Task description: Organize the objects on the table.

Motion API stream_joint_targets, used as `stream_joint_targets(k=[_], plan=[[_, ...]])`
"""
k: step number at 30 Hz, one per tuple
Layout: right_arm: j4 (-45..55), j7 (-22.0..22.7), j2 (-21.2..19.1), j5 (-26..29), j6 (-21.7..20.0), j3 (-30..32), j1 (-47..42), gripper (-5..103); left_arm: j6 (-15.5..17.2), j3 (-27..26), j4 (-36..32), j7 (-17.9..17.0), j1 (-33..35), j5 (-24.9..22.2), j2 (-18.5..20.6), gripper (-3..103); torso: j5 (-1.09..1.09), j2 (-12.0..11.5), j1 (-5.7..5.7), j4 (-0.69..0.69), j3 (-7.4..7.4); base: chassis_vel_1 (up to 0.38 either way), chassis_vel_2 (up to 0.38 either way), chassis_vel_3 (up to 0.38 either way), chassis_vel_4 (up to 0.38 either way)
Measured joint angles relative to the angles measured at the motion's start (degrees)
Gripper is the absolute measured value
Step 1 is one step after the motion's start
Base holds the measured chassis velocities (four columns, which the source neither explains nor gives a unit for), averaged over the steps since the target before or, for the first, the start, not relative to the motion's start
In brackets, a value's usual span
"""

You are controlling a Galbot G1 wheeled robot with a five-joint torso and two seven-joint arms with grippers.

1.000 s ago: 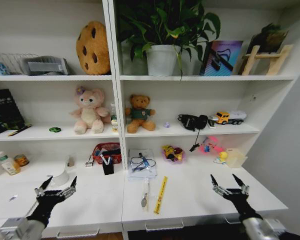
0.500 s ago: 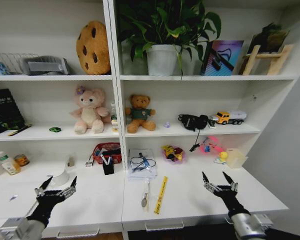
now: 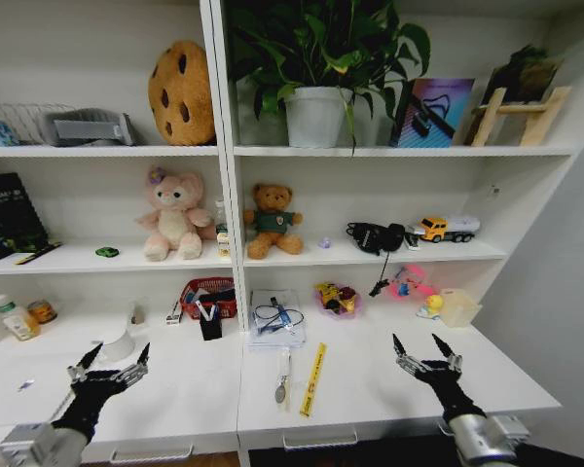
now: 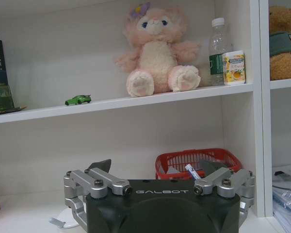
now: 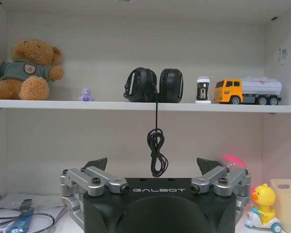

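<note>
Two grippers hover with fingers spread wide and empty; the yellow ruler (image 3: 313,378) lies lengthwise on the bench (image 3: 389,384), nearer the right gripper (image 3: 425,355) than the left gripper (image 3: 109,361).

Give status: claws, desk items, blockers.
Left claw open, empty, over desk. Right claw open, empty, right side. Yellow ruler and spoon untouched between them. Nothing blocking.
</note>
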Motion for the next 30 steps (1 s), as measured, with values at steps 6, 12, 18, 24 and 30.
stream_joint_targets(k=[6, 12, 18, 24, 30], plan=[[-0.05, 0.02, 0.0, 0.01, 0.0, 0.0, 0.02, 100, -0.01, 0.0, 0.0, 0.0, 0.0, 0.0, 0.0, 100, 0.01, 0.0, 0.0, 0.0, 0.0, 0.0, 0.0, 0.0, 0.0], [-0.08, 0.02, -0.01, 0.02, 0.0, 0.0, 0.03, 100, 0.0, 0.0, 0.0, 0.0, 0.0, 0.0, 0.0, 100, 0.02, 0.0, 0.0, 0.0, 0.0, 0.048, 0.049, -0.062, -0.051], [-0.1, 0.02, -0.01, 0.02, 0.0, -0.01, 0.05, 100, 0.0, 0.0, 0.0, 0.0, 0.0, 0.0, 0.0, 100, 0.01, 0.0, 0.0, 0.01, 0.0, 0.158, 0.164, -0.162, -0.163], [-0.1, 0.02, -0.02, 0.02, 0.0, -0.01, 0.04, 100, 0.0, 0.0, 0.0, 0.0, 0.0, 0.0, 0.0, 100, 0.01, 0.0, -0.01, 0.01, 0.0, 0.227, 0.239, -0.246, -0.229], [-0.11, 0.01, -0.01, 0.02, 0.01, -0.01, 0.03, 100, 0.0, 0.0, 0.0, 0.01, 0.0, 0.0, 0.0, 100, 0.04, 0.01, -0.02, -0.01, -0.01, 0.289, 0.286, -0.3, -0.298]])
